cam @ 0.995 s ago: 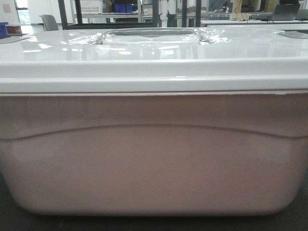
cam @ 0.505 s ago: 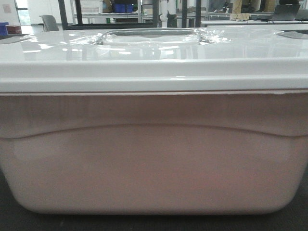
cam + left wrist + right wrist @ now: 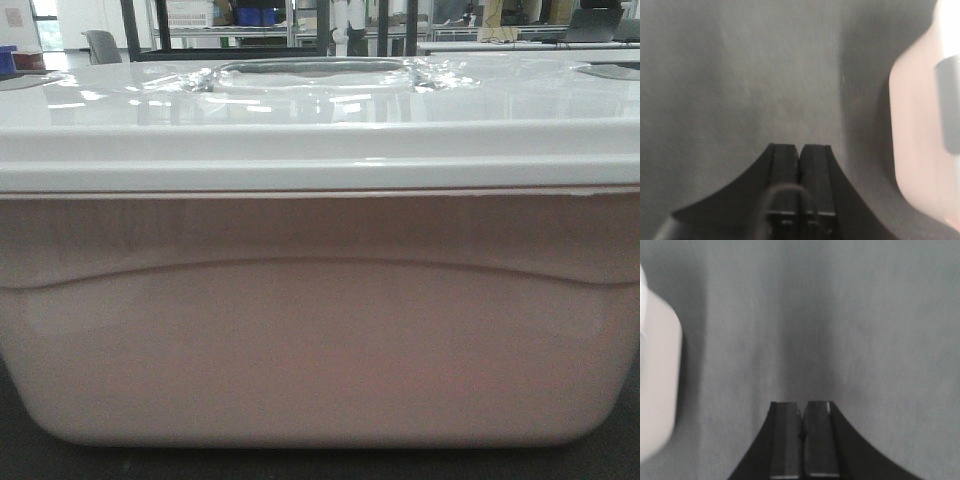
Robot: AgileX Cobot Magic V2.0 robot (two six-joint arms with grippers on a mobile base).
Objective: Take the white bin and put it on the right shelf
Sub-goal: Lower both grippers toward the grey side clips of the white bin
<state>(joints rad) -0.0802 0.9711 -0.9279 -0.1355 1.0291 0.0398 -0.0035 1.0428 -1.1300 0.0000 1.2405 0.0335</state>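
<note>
Bin: fills almost the whole front view, standing upright on the dark tabletop, which shows as a strip along the bottom edge of that view. Its pinkish translucent side faces the camera, with a curved moulded line running across the upper middle and rounded corners at lower left and lower right.
Lid: glossy white, seated flat on the bin and spanning the frame from edge to edge, with room reflections on top.
Recess: a moulded handle hollow at the top centre of the lid.
Left claw: at bottom centre of the left wrist view, its two black fingers pressed together with nothing between them, over bare tabletop. A rounded corner of the bin sits at the right edge of this view, apart from the claw.
Right claw: at bottom centre of the right wrist view, fingers closed against each other and empty, over bare tabletop. The bin's corner shows at the left edge, well apart from the claw.
Background: along the top of the front view, blurred, are black posts, a grey chair at upper left and blue bins behind.
</note>
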